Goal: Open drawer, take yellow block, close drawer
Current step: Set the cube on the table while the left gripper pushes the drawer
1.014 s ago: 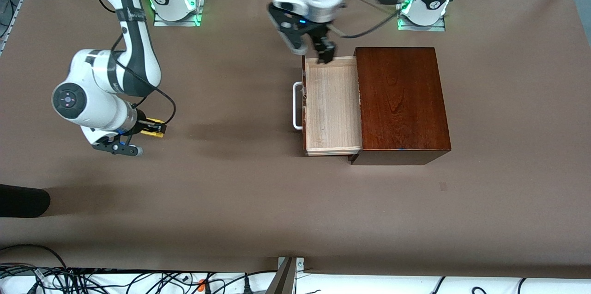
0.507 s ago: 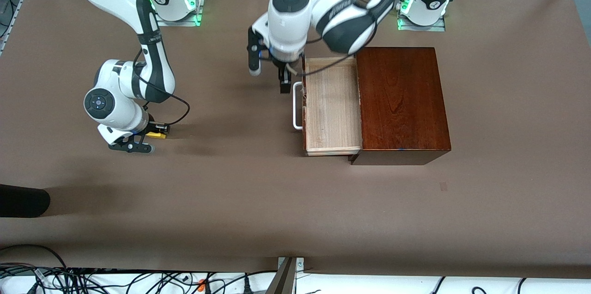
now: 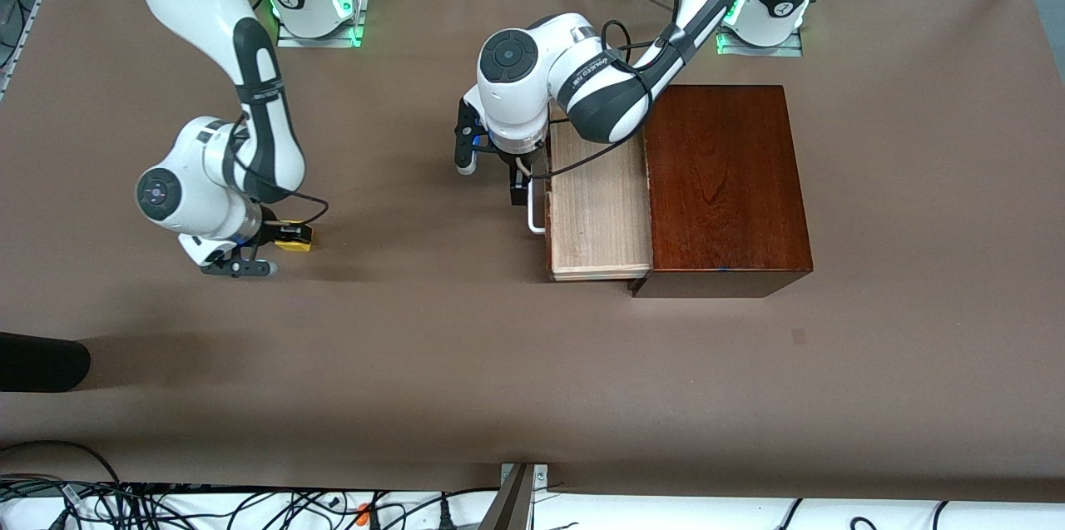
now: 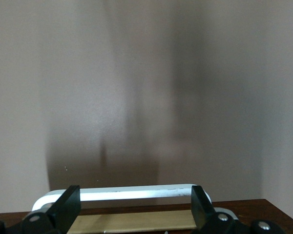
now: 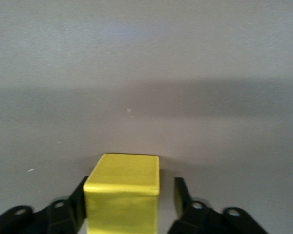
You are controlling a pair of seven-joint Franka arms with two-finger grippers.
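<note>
The drawer point(image 3: 599, 205) of the dark wooden box point(image 3: 724, 180) stands pulled out, and its pale inside shows nothing in it. My left gripper point(image 3: 491, 174) is above the table in front of the drawer, open. In the left wrist view the white handle point(image 4: 122, 193) runs across just past the spread fingertips point(image 4: 68, 207). The yellow block point(image 3: 298, 241) lies on the table toward the right arm's end. My right gripper point(image 3: 279, 235) is open around it. In the right wrist view the yellow block point(image 5: 122, 190) touches one finger, and a gap separates it from the other finger point(image 5: 183, 195).
A black object point(image 3: 42, 359) juts in at the table's edge toward the right arm's end, nearer the front camera. Cables point(image 3: 208, 505) and a metal post point(image 3: 516, 497) line the near edge. Bare brown table lies between the block and the drawer.
The left arm swung from over the drawer's farthest corner down to the front of the handle. The right arm shifted a little toward the drawer with the block, and its jaws have loosened.
</note>
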